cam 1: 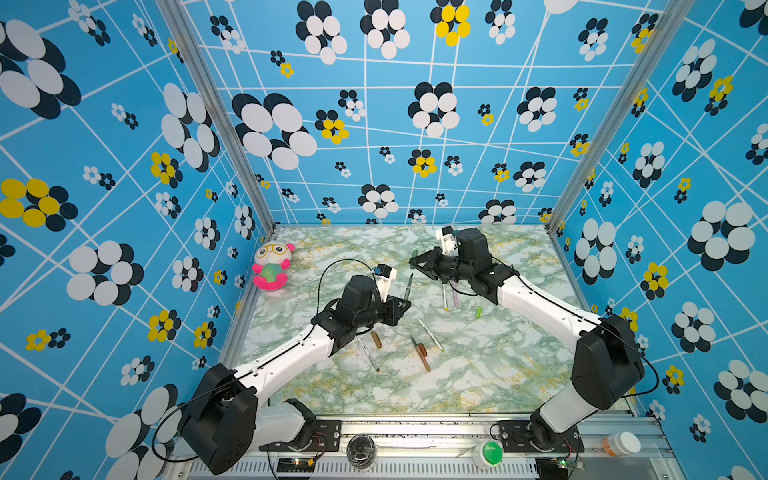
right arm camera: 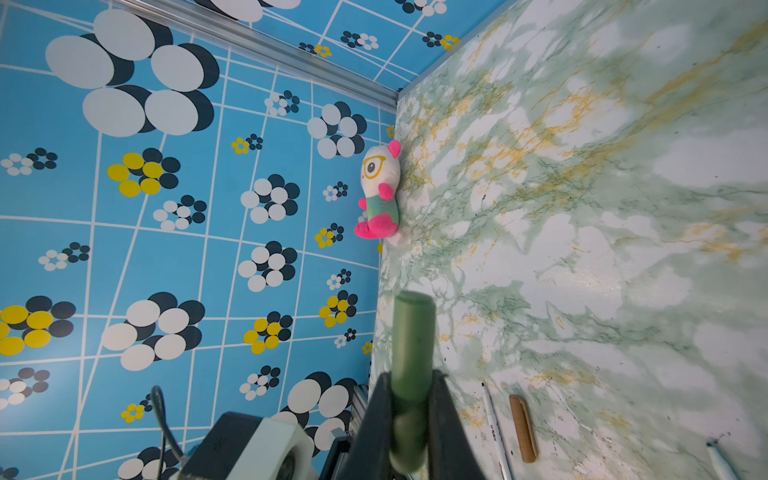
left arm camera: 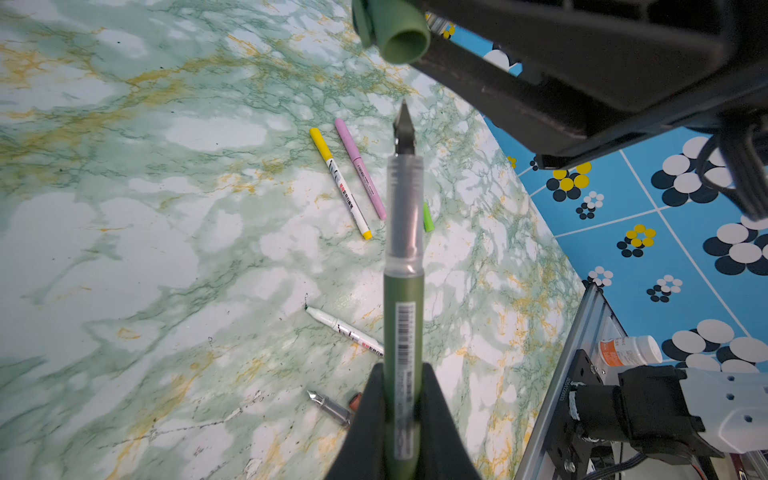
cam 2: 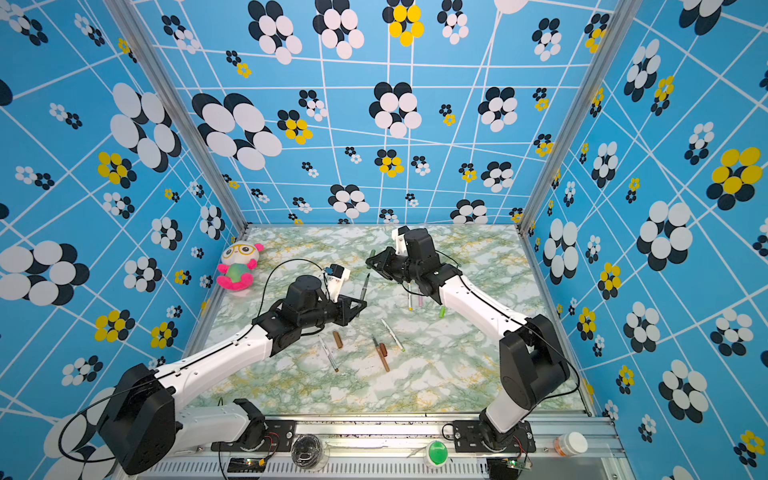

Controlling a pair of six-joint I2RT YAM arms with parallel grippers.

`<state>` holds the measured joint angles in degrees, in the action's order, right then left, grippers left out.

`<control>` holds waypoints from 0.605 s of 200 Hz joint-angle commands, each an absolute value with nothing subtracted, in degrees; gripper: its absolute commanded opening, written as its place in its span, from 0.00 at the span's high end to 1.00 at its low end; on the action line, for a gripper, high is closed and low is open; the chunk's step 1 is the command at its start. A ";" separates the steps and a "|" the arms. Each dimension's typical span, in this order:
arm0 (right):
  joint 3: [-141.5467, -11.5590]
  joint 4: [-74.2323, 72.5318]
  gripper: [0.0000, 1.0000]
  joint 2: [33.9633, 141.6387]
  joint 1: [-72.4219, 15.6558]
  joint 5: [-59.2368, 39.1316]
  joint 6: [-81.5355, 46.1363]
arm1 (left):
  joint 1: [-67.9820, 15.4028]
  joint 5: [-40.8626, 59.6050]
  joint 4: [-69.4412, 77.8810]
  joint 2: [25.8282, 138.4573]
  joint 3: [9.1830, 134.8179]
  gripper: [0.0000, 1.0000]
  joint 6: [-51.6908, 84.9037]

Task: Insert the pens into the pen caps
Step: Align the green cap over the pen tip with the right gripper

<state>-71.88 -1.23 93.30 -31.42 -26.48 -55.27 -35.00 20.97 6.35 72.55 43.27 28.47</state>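
My left gripper [left arm camera: 402,374] is shut on the barrel of a dark green pen [left arm camera: 403,249], whose bare pointed tip aims at the right gripper. My right gripper [right arm camera: 411,382] is shut on a dark green pen cap [right arm camera: 411,332]. In the left wrist view the cap [left arm camera: 395,29] shows its open mouth a short way beyond the tip, apart from it. In both top views the held pen [cam 1: 409,286] [cam 2: 365,286] and cap [cam 1: 414,252] [cam 2: 372,252] hang above the table's middle. Loose on the table are a white pen [cam 1: 430,334], a brown pen [cam 1: 420,353], a brown cap [cam 1: 376,339] and a lime green cap [cam 1: 478,311].
A yellow-capped white pen [left arm camera: 340,183] and a pink pen [left arm camera: 360,168] lie side by side under the right arm. A plush toy [cam 1: 272,266] sits at the far left corner. A pill bottle [cam 1: 621,444] and a green button [cam 1: 490,453] stand on the front rail.
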 commanded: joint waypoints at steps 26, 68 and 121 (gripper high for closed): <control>-72.29 0.76 0.99 92.96 -32.34 -25.78 -53.24 | -35.44 20.30 7.87 72.16 45.44 1.00 28.64; -72.12 0.99 0.99 93.03 -32.33 -25.70 -52.91 | -35.41 20.08 7.81 72.21 45.70 1.00 28.87; -72.07 1.89 0.99 92.76 -32.31 -25.10 -51.86 | -35.28 19.78 8.26 72.38 45.54 1.00 29.08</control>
<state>-71.88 -0.12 93.30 -31.86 -26.04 -53.78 -35.00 20.78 6.48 72.55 43.29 28.91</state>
